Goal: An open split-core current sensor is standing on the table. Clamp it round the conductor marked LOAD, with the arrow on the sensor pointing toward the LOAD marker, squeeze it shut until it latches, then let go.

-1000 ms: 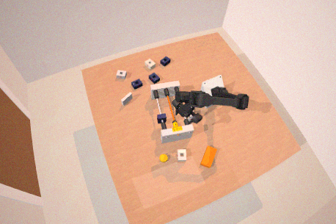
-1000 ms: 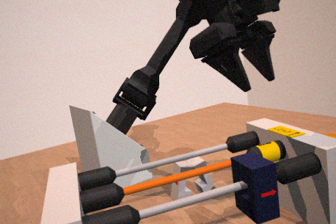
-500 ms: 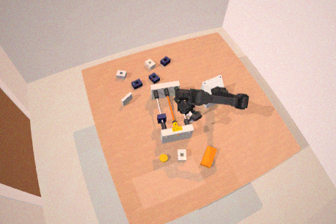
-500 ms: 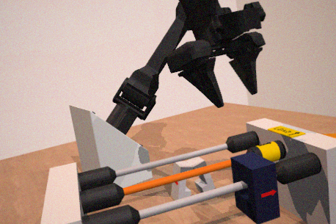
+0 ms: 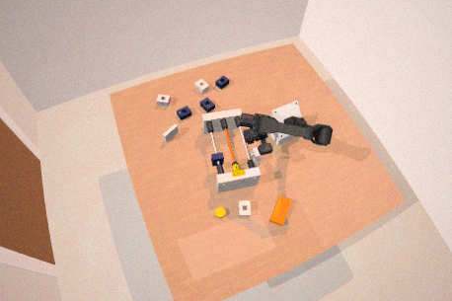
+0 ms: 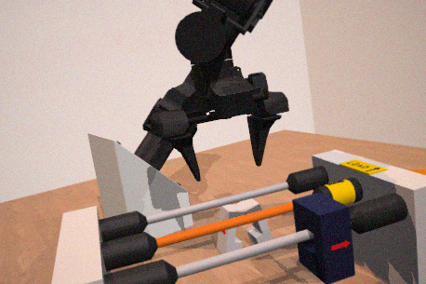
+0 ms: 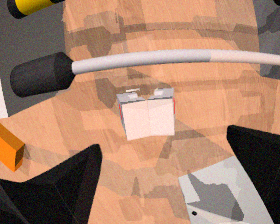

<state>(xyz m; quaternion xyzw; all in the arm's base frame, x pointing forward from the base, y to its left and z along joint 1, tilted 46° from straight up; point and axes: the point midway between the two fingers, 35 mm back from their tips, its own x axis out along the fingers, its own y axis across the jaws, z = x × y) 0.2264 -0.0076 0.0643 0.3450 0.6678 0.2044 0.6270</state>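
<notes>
Hanging wide open and holding nothing, black two-finger claw is above open white boxy sensor. Sensor stands on brown wooden tabletop, off round orange LOAD wire. Best: line up fingers, go down slow, pinch softly so sensor stays open.

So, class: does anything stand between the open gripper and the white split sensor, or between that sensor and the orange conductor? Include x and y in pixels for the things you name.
Nothing visible between gripper (image 6: 229,173) (image 7: 163,139) and sensor (image 6: 239,206) (image 7: 149,117). Towards the orange conductor (image 6: 223,225) (image 5: 230,146), a grey rod (image 6: 223,202) (image 7: 141,58) runs between.
</notes>
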